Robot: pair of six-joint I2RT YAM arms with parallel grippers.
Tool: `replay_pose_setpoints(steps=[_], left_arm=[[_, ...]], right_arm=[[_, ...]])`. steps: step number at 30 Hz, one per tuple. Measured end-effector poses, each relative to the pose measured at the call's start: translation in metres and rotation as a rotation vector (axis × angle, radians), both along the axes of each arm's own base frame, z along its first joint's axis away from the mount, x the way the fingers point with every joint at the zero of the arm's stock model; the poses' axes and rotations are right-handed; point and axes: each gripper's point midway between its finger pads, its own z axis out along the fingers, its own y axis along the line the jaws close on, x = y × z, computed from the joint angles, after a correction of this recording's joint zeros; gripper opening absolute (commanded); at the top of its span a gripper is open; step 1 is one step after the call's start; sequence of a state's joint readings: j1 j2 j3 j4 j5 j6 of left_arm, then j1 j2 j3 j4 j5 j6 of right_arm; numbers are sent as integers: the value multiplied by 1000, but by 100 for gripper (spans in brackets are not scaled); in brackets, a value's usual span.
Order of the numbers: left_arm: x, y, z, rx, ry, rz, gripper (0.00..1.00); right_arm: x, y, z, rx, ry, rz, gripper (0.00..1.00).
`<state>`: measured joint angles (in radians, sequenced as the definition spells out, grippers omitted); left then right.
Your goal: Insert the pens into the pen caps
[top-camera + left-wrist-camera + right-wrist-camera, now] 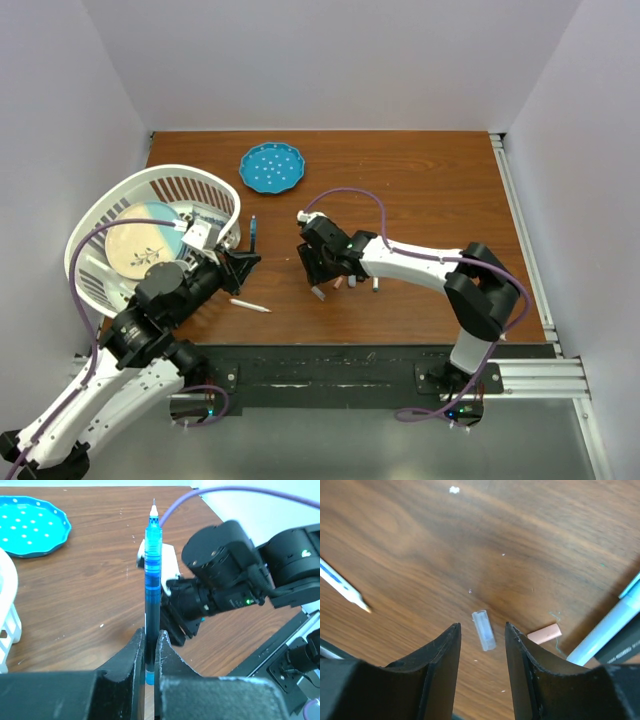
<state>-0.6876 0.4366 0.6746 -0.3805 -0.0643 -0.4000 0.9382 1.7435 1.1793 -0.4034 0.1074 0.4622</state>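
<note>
My left gripper (151, 640) is shut on the lower end of a blue pen (152, 580), which stands out from the jaws with its bare tip pointing away. In the top view that pen (253, 232) rises from the left gripper (245, 258) near the basket. My right gripper (482, 625) hangs open just above the table. A clear light blue pen cap (484, 630) lies flat between its fingers, touching neither. A pink cap (544, 634) lies just right of the right finger. A light blue pen (607, 625) lies further right.
A white pen (250, 305) lies on the table in front of the left arm. A white basket (110, 200) holding a plate stands at the left. A blue dotted plate (271, 167) sits at the back. More pens (375, 284) lie under the right forearm.
</note>
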Motion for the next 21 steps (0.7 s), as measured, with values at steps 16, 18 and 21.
replay_pose_setpoints(steps=[16,18,21], left_arm=[[3,9,0,5,-6,51,0],[4,9,-1,6,-4,55,0],[5,11,-1,7,-5,67,0]], right_arm=[[-26,4,-37,-116,50,228,43],[-30,5,-45,-145,57,240,42],[-33,9,-44,-162,43,250,40]])
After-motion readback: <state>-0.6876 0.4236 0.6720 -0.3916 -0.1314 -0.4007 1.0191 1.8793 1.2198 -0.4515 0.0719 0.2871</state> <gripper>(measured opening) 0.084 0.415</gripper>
